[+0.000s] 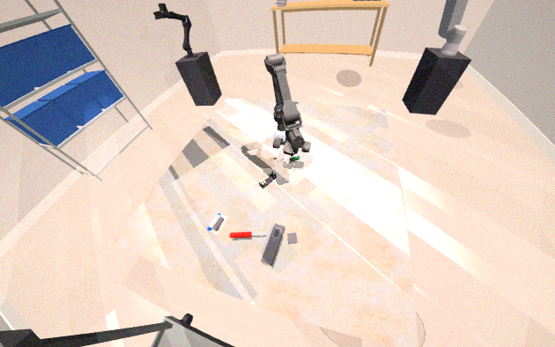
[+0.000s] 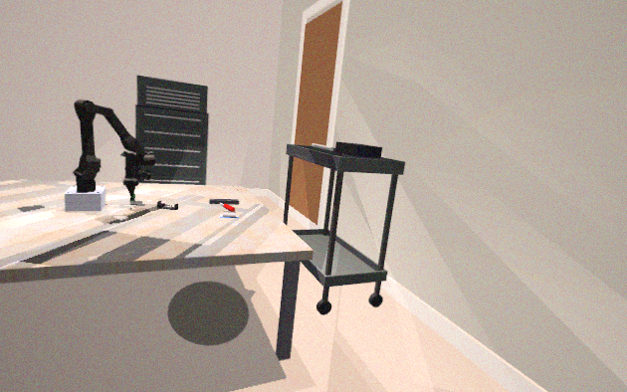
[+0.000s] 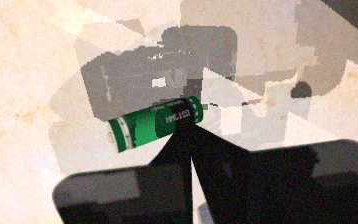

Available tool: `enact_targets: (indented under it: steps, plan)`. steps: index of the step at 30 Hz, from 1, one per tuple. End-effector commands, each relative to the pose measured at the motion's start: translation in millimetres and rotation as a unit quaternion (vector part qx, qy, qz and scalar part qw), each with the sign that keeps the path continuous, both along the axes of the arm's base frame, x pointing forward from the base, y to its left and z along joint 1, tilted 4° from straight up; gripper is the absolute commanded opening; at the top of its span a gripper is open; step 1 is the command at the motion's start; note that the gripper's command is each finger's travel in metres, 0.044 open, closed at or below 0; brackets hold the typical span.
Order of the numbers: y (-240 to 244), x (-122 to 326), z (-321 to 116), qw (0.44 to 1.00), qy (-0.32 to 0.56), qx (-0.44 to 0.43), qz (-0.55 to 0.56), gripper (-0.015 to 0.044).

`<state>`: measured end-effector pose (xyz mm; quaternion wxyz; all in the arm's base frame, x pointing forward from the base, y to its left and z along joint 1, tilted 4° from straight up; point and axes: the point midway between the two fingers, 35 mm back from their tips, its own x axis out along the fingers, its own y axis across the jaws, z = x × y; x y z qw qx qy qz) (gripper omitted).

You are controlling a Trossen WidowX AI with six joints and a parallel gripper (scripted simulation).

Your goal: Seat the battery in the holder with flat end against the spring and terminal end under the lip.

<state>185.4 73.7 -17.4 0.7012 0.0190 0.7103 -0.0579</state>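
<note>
The green battery (image 1: 295,158) (image 3: 143,131) shows side-on in the wrist view, its terminal end to the left and its other end up to the right. Whether it lies fully flat on the table or is slightly tilted cannot be told. My gripper (image 1: 292,153) (image 2: 132,193) (image 3: 186,130) is shut, with nothing between its fingers. The fingertips point down and overlap the battery's right half in the wrist view; contact cannot be told. The black holder (image 1: 268,180) (image 2: 167,205) lies apart from the battery, nearer the top camera, and looks empty. It is not in the wrist view.
Farther along the table (image 2: 244,249) lie a red screwdriver (image 1: 240,235) (image 2: 228,207), a long grey remote-like case (image 1: 272,247) (image 2: 224,201), a small grey square (image 1: 292,238) and a white-and-blue item (image 1: 217,224) with a dark cylinder. The arm's white base (image 2: 85,200) stands behind the battery.
</note>
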Motion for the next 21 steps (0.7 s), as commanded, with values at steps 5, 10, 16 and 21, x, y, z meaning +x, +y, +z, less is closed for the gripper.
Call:
enact_targets:
  steps: [5,10,16,21]
  plan:
    - [5,1,5,1.0,-0.001,0.002,0.0,0.0]
    - [11,5,44,1.0,-0.003,0.007,-0.004,0.0]
    - [12,4,81,1.0,-0.002,0.004,-0.001,0.0]
    - [12,4,81,1.0,-0.002,0.004,-0.001,0.0]
